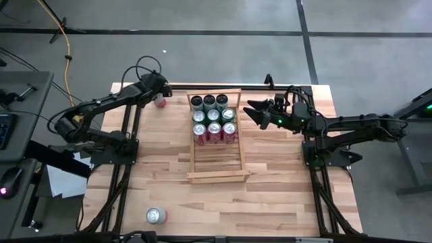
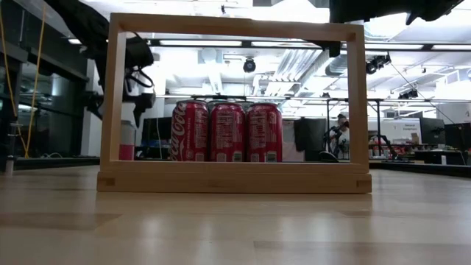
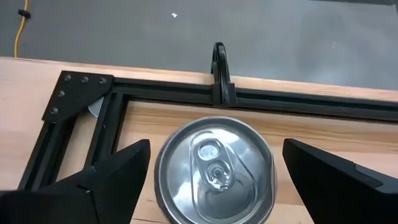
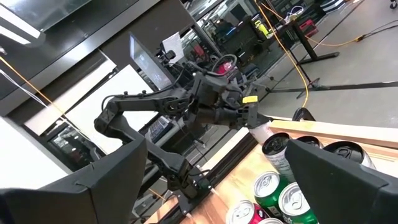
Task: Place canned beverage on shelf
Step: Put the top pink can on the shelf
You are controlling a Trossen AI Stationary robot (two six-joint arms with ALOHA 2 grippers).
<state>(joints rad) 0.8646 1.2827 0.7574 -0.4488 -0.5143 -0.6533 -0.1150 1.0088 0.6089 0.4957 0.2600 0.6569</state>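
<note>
Left gripper [image 1: 160, 92] is hovering released over a can [image 1: 160, 101] beside the shelf [image 1: 214, 177], which is holding nine cans. Right gripper [image 1: 248, 112] is waiting released; a spare can [image 1: 156, 215] is sitting near the bench [image 1: 270, 196] edge.

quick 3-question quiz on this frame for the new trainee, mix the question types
1. True or false: the left pincer is already shut on the can beneath it.
2. How many cans stand on the shelf?
3. Where is the stray can? A) on the shelf B) on the table's near edge, left of the shelf C) in the right pincer

Key:
1. False: its fingers stand open on either side of the can, not touching.
2. Nine, three rows of three, filling the far end.
3. B. The right pincer is open and empty, beside the shelf's far right end.
</note>
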